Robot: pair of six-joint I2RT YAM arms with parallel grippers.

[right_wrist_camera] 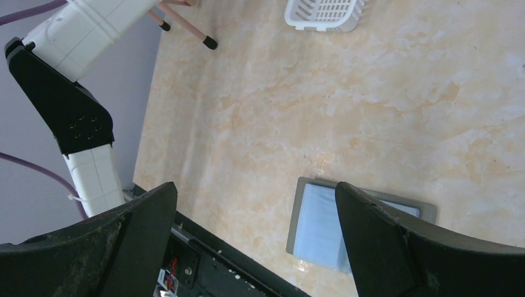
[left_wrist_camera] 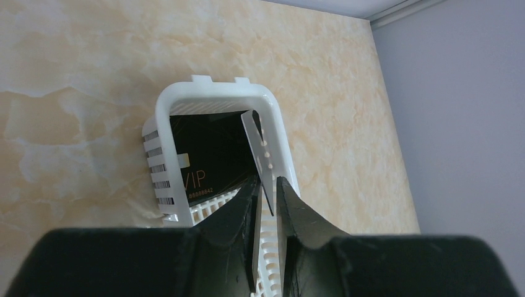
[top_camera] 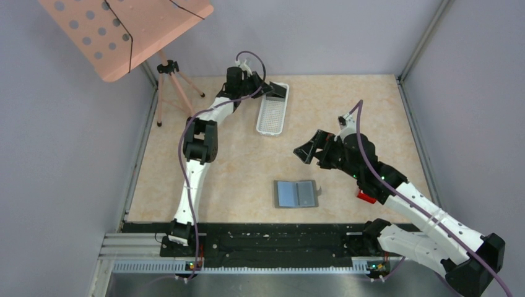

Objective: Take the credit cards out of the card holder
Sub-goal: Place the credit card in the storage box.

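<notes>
The grey card holder (top_camera: 296,193) lies open and flat on the table, blue-grey pockets up; it also shows in the right wrist view (right_wrist_camera: 319,226). My left gripper (top_camera: 267,91) hangs over the far end of the white basket (top_camera: 271,114). In the left wrist view it (left_wrist_camera: 267,193) is slightly open and opening, letting go of a thin pale card (left_wrist_camera: 260,145) standing edge-on in the basket (left_wrist_camera: 167,117). A black card marked VIP (left_wrist_camera: 207,158) lies inside. My right gripper (top_camera: 306,152) is open and empty above the table (right_wrist_camera: 254,185), up and right of the holder. A small red thing (top_camera: 365,197), partly hidden, lies under the right arm.
A pink perforated board on a tripod (top_camera: 167,74) stands at the far left corner. Grey walls close the table on the left, back and right. The black base rail (top_camera: 272,238) runs along the near edge. The left arm's links (right_wrist_camera: 80,117) show at the left of the right wrist view.
</notes>
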